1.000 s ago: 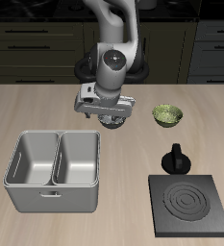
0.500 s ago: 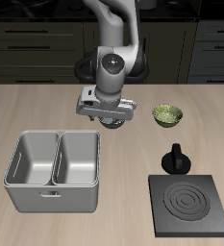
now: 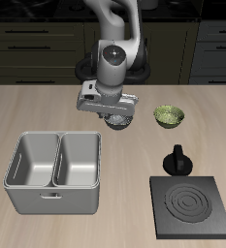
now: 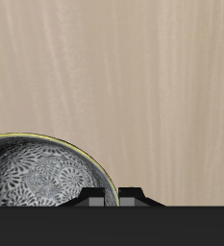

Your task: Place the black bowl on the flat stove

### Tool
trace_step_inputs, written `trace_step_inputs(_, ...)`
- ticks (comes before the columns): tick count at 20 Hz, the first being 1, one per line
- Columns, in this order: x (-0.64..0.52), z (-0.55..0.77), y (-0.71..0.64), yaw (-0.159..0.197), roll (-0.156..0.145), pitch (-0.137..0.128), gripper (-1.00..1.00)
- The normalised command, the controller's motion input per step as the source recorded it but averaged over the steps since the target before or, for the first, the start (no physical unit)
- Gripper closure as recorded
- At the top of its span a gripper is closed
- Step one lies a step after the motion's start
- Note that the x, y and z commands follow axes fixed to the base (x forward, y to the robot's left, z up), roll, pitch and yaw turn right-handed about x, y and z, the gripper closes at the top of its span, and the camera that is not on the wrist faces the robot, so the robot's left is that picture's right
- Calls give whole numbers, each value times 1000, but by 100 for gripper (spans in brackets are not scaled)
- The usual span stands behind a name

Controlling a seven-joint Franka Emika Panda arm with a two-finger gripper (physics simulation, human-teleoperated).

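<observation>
While I look down from the front camera, I see my gripper (image 3: 116, 114) hanging over the table's (image 3: 47, 107) back part, with the arm (image 3: 113, 63) bent above it. Right under the gripper sits the black bowl (image 3: 117, 120). Most of it shows below the gripper's body. In the wrist camera the black bowl (image 4: 41, 173) is very close. I can see its silvery speckled inside and a thin pale rim. The two finger tips (image 4: 96, 198) sit right at the bowl's rim, close to each other. It looks like they pinch the rim, but I cannot tell for sure. I also cannot tell if the bowl rests on the table or hangs a little above it.

The flat stove (image 3: 191, 205) is well apart from the gripper, much nearer the table's front edge. It has dark grey rings on top. A black knob (image 3: 177, 160) sits just behind the slab, between it and the gripper's row. A yellow-green bowl (image 3: 168, 116) stands near the gripper, about as far back as it is. A grey tray (image 3: 54, 170) with two parts sits nearer the front edge than the gripper, on the other side from the stove.
</observation>
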Motion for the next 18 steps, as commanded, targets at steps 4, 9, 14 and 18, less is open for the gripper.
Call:
trace_step_inputs(4, 8, 91, 42, -3, 4, -19, 100)
trace_step_inputs(9, -11, 295, 117, -11, 35, -47, 100)
trace_step_inputs(14, 46, 518, 117, 9, 32, -84, 100)
trace_step_inputs(18, 97, 570, 146, 22, 45, -89, 100)
